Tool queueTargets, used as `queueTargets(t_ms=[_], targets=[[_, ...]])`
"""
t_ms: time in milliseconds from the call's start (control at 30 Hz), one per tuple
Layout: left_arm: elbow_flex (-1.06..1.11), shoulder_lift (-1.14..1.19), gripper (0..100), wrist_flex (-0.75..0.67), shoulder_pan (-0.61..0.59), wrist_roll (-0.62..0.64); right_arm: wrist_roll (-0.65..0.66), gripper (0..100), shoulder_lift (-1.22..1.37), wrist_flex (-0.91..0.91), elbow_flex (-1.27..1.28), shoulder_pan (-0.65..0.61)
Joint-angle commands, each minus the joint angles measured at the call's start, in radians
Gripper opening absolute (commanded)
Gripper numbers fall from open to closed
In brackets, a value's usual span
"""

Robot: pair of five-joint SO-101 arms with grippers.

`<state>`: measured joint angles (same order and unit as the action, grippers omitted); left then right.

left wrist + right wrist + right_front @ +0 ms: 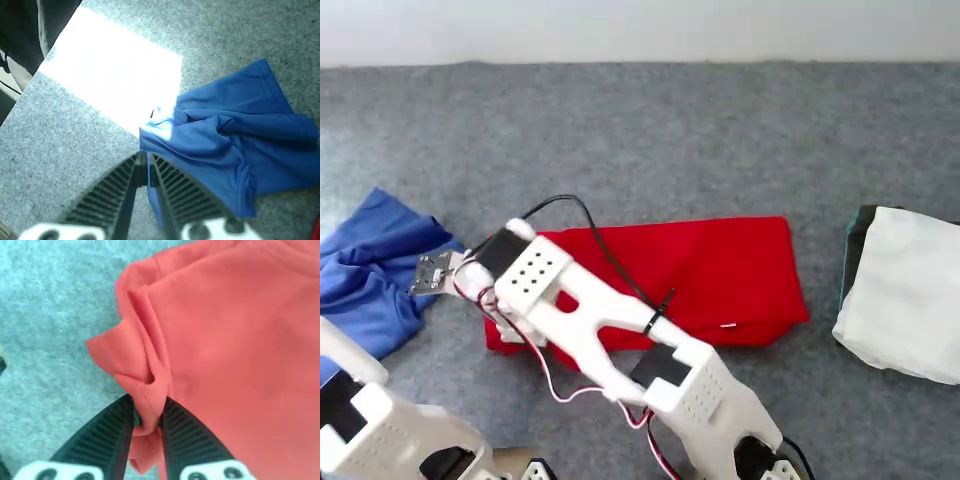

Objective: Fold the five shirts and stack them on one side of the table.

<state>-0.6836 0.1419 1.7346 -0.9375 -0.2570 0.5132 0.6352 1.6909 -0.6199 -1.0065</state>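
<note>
A red shirt (720, 270) lies partly folded in the middle of the table. My right arm (580, 300) stretches across it to its left end. There my right gripper (147, 402) is shut on a bunched fold of the red shirt (225, 340) at the edge. A crumpled blue shirt (370, 275) lies at the table's left. My left gripper (148, 157) hovers shut over the edge of the blue shirt (235, 135) with nothing between its fingers. My left arm (370, 425) sits at the near left corner.
A folded white shirt (905, 295) rests on a dark green one (855, 245) at the right side. Grey felt table (670, 130) stretches open behind the red shirt. A sunlit patch (110, 75) lies near the table's edge beside the blue shirt.
</note>
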Motion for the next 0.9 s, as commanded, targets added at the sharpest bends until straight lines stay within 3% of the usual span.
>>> queueTargets(t_ms=[0, 167, 367, 600, 767, 867], targets=[[-0.005, -0.048, 2, 0.020, 0.026, -0.012, 0.054, 1.1, -0.012, -0.004, -0.041, 0.041], [-0.005, -0.048, 2, 0.020, 0.037, -0.012, 0.063, 3.5, -0.010, -0.094, -0.043, 0.124], [-0.005, -0.048, 2, 0.020, 0.038, -0.012, 0.057, 26.8, 0.024, -0.176, -0.043, 0.216], [-0.005, -0.049, 2, 0.020, 0.034, -0.012, 0.055, 18.7, 0.044, -0.108, -0.104, 0.263], [-0.005, -0.049, 2, 0.020, 0.037, -0.012, 0.054, 7.6, 0.016, 0.097, -0.285, 0.173], [-0.005, -0.049, 2, 0.020, 0.040, -0.008, 0.009, 0.4, 0.005, 0.105, -0.279, 0.101]])
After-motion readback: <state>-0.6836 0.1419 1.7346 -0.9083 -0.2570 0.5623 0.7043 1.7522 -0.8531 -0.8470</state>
